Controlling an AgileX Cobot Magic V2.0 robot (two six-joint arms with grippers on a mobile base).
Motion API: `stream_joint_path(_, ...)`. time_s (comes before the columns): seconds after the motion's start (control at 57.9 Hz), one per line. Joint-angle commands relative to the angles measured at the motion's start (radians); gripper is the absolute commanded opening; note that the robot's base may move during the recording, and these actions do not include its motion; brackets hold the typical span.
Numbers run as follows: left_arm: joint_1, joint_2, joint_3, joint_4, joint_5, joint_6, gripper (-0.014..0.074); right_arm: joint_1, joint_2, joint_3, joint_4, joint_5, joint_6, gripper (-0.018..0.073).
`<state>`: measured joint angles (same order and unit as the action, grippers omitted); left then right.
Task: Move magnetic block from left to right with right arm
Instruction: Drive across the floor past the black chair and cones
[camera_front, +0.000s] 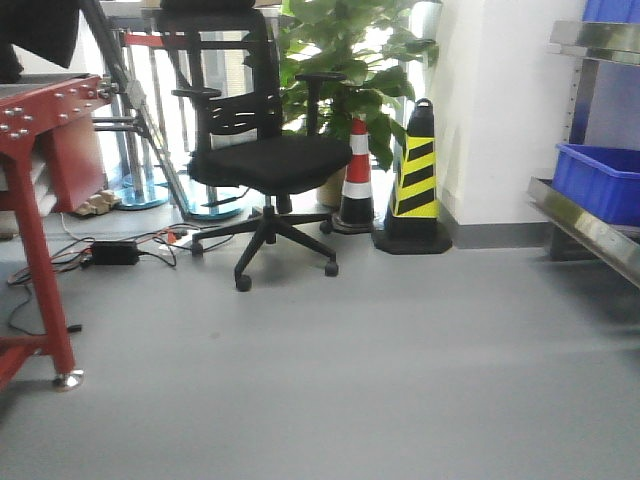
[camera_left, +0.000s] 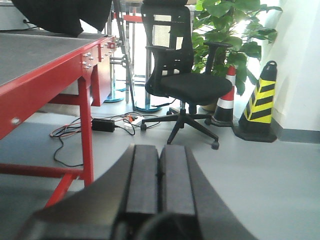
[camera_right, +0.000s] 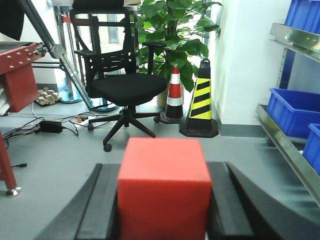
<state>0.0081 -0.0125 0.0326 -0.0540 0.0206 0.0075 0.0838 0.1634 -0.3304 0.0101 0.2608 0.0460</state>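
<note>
The magnetic block (camera_right: 164, 187), a plain matte red cube, fills the lower middle of the right wrist view. My right gripper (camera_right: 162, 172) is shut on it, one dark finger pressed against each side. It is held up in the air, facing out over the grey floor. In the left wrist view my left gripper (camera_left: 160, 150) is shut, its two pads pressed together with nothing between them. Neither gripper shows in the front view.
A black office chair (camera_front: 262, 160) stands ahead on the grey floor, with a plant (camera_front: 350, 70), a red-white cone (camera_front: 356, 178) and a yellow-black cone (camera_front: 415, 180) behind it. A red table (camera_front: 35, 130) is at the left. Steel shelves with a blue bin (camera_front: 600, 183) are at the right. Cables (camera_front: 110, 252) lie on the floor.
</note>
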Motion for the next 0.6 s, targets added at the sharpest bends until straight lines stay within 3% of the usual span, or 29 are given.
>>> stream_joint_path(0.0, 0.002, -0.01, 0.008, -0.003, -0.081, -0.007, -0.0126, -0.004, 0.011, -0.03, 0.001, -0.087, -0.005, 0.0329)
stream_joint_path(0.587, 0.002, -0.01, 0.008, -0.003, -0.081, -0.007, -0.0126, -0.004, 0.011, -0.03, 0.001, -0.087, -0.005, 0.0329)
